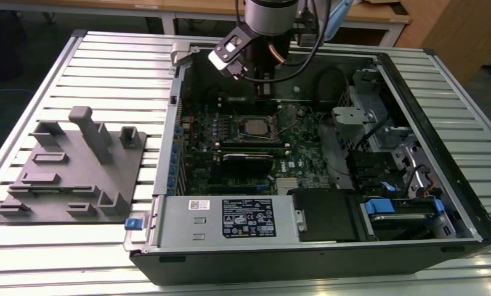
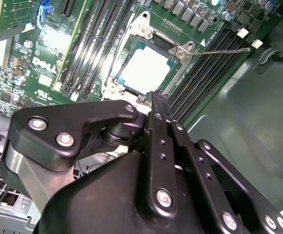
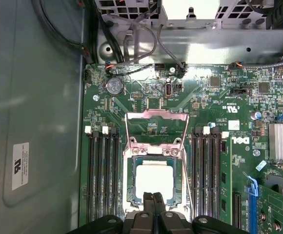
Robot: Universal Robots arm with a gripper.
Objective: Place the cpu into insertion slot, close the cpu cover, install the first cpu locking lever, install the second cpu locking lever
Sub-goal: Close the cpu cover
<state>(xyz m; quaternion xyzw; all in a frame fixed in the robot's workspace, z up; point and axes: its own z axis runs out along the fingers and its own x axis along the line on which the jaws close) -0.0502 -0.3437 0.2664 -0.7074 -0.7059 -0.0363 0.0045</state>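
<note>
**Status:** cpu (image 3: pixel 153 179) lies flat in the insertion slot (image 3: pixel 131 185), silver top up, square to the slot walls in both wrist views. Step 1 looks done.

**Cpu cover (image 3: pixel 156 115):** open, tipped back off the slot on its hinge side, the side away from the gripper. Board shows thru its window, so it is not over the chip.

**Levers:** in the second wrist view one locking lever (image 2: pixel 224 48) sticks out free over the mem slots (image 2: pixel 214 68), unlatched. In the first wrist view a thin wire runs along the slot's side, prob. a lever too. Can't tell its latch state.

**Gripper (image 3: pixel 153 197):** fingers pressed together, no gap betw. them, nothing held. Tip hangs at the slot edge opposite the cover hinge, just beside the chip. Contact w/ slot or chip can't be judged. In the exterior view the arm (image 1: pixel 270 15) reaches down into the open pc case (image 1: pixel 311 268), over the motherboard (image 1: pixel 299 148).

**Judgement:** step in hand = close cpu cover. Levers untouched, so approx. a quarter thru the task.

**What that step calls for (est.):**
- Closed fingers used as a pusher, bearing on the cover's free edge.
- Tip the cover over its hinge and down onto the chip.
- No dragging across the chip top, no catching the loose lever.
- Frame looks thin & light, so a light push should do.

**Risk:** tip slips thru the window instead of bearing on the frame.
</note>
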